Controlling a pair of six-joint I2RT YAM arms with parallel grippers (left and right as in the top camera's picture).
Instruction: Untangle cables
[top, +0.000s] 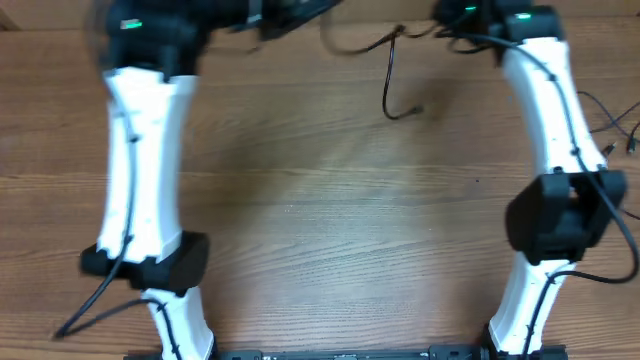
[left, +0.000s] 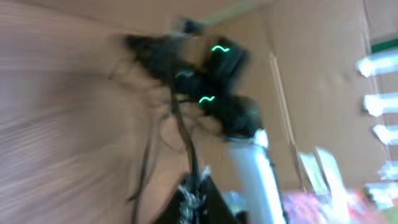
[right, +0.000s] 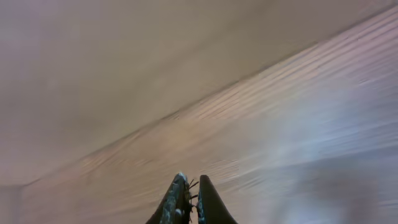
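Cables strung along far desk edge, one strand dangling onto wood, total count lost in blur, open middle between left arm and right arm, left claw closed on cables, right claw closed, hold unclear

— Table: wood-grain top, mid-brown, matt, with only a faint pale sheen mid-frame in the overhead view.
— Agreed. Smooth as well, fine grain running left to right. And the arm links?
— Left arm and right arm: white shells, hard plastic by the look, smooth and slightly glossy. Black joint housings duller, nearly matt.
— Cable at upper centre: thin, black, rubbery-looking sheath, dull.
— Right gripper, bottom of the right wrist view: black, plastic-like, slight gloss along the edges.
— Backdrop in the left wrist view: brown, flat, like cardboard; too blurred for texture.
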